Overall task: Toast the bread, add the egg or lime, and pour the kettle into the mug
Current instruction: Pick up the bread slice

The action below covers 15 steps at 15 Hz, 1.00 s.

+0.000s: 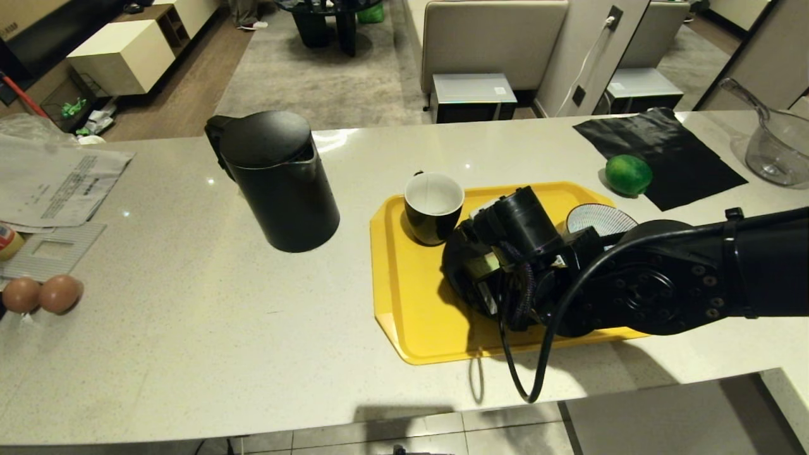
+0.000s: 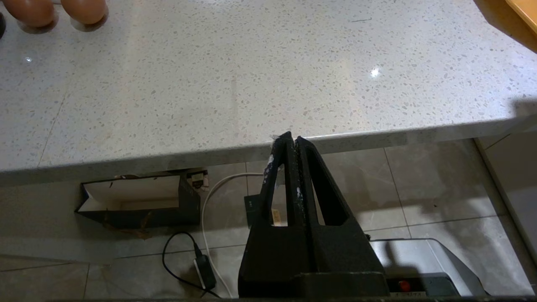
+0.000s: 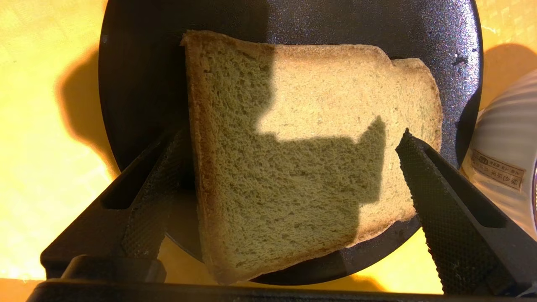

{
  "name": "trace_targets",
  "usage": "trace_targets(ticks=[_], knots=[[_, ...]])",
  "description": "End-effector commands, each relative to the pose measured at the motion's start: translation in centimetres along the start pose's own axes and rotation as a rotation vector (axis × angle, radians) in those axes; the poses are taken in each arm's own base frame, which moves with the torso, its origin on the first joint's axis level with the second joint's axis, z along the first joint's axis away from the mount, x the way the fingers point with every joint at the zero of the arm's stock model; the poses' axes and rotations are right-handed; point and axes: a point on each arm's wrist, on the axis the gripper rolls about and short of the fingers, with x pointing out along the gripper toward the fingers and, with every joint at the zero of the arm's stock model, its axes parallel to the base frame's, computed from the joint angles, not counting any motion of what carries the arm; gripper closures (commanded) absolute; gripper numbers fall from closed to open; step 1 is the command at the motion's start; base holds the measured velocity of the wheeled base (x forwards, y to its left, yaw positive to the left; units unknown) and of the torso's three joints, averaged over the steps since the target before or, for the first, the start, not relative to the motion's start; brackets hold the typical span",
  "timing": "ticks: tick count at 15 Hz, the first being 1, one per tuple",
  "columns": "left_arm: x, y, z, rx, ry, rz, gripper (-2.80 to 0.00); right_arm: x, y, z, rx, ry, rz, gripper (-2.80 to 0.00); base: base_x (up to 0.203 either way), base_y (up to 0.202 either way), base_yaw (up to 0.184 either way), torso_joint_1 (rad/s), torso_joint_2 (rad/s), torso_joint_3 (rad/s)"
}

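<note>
Right tool (image 3: 289, 167) is poised low over the bread (image 3: 310, 155), fingers (image 3: 423, 167) spread wide and straddling the slice, one outside each crust edge; nothing is gripped yet. The bread lies flat on a black round plate (image 3: 138, 84) on the yellow tray (image 1: 404, 297), one corner overhanging the plate rim.

Judgement: the step in hand is the pick-up of the slice for toasting; the fingers should descend until their tips pass below the crust, then close gently on opposite crusts, since the crumb looks soft and likely to crush; keep clear of the striped bowl (image 3: 503, 167) just beside the plate.

Left tool (image 2: 289, 142) is parked below the surface (image 2: 251, 84) edge, fingers pressed together, empty.

Elsewhere: kettle (image 1: 278, 180), mug (image 1: 433, 207) on the tray, lime (image 1: 628, 175), eggs (image 1: 42, 294) at the far left.
</note>
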Motion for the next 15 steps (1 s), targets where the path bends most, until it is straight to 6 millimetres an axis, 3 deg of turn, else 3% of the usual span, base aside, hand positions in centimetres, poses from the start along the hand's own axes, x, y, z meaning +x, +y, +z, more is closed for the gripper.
trace_targets(ticks=[1,7,8,15], knots=[[0.0,0.0,0.0,0.0,0.0,0.0,0.0,0.9,0.4,-0.2,0.003,0.001,-0.007,-2.8,0.0,0.0,0.0,0.0,0.0,0.0],[0.0,0.0,0.0,0.0,0.001,0.0,0.0,1.8,0.8,-0.7,-0.009,0.026,-0.009,-2.8,0.0,0.0,0.0,0.0,0.0,0.0],[0.0,0.0,0.0,0.0,0.0,0.0,0.0,1.8,0.9,-0.8,-0.009,0.026,-0.009,0.0,0.0,0.0,0.0,0.0,0.0,0.0],[0.0,0.0,0.0,0.0,0.0,0.0,0.0,1.6,0.7,-0.5,0.003,0.016,-0.009,0.0,0.0,0.0,0.0,0.0,0.0,0.0]])
